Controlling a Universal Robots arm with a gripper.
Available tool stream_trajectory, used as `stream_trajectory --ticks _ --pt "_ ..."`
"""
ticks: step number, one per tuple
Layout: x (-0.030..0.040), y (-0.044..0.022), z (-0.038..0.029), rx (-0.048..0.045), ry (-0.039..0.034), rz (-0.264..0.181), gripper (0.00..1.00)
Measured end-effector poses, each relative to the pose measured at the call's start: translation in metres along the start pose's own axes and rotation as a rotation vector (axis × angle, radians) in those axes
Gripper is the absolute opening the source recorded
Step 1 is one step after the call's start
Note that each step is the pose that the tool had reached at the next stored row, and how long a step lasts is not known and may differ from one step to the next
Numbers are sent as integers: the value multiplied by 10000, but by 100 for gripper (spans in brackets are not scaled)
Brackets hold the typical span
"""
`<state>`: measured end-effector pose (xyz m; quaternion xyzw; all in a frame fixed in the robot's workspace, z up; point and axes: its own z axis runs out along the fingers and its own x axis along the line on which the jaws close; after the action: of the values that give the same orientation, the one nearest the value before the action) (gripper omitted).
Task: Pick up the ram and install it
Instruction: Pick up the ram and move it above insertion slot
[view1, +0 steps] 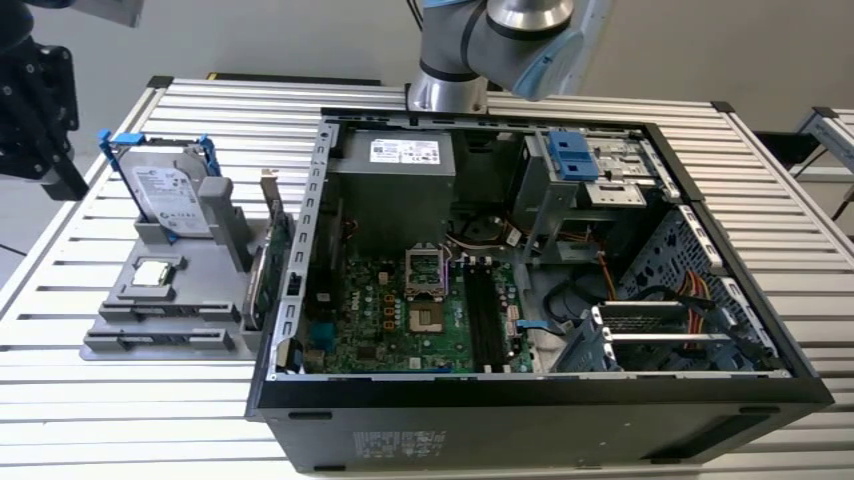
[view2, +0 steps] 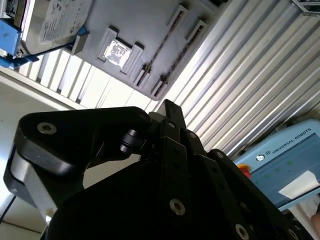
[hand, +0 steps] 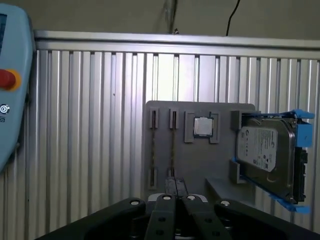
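Ribbed metal table carries a grey holder. On it the ram stands edge-on in a slot, near a hard drive. The gripper hangs well apart from it, jaws closed on nothing. A clean pick likely needs opened jaws squared to the stick's thin faces.

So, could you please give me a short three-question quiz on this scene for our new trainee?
1. True or false: the hard drive stands in the grey holder, outside the computer case.
2. What lies on the holder between the ram and the hard drive? A) a processor chip B) a fan C) a screwdriver
3. Fill in: the gripper holds ___.
Key: 1 true; 2 A; 3 nothing.
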<state>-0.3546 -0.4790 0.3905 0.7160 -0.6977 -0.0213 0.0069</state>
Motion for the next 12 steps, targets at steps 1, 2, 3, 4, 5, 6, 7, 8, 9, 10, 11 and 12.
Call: stream_trajectory --ticks 1,2,3,4,5,6,7,8,9,10,11,12 --pt "0 0 1 1 3 -77 0" --pt "0 0 2 1 5 -147 0" --pt "0 0 1 0 7 -182 0" --pt "0 0 1 0 7 -185 0" --pt "0 0 1 -1 7 -185 0" --pt "0 0 2 0 7 -187 0" --pt "0 0 2 0 7 -187 0" --pt "0 0 2 0 7 -188 0" --pt "0 0 2 0 7 -189 0" --pt "0 0 2 0 7 -189 0" --pt "0 0 2 0 7 -190 0" --pt "0 0 1 0 8 -191 0"
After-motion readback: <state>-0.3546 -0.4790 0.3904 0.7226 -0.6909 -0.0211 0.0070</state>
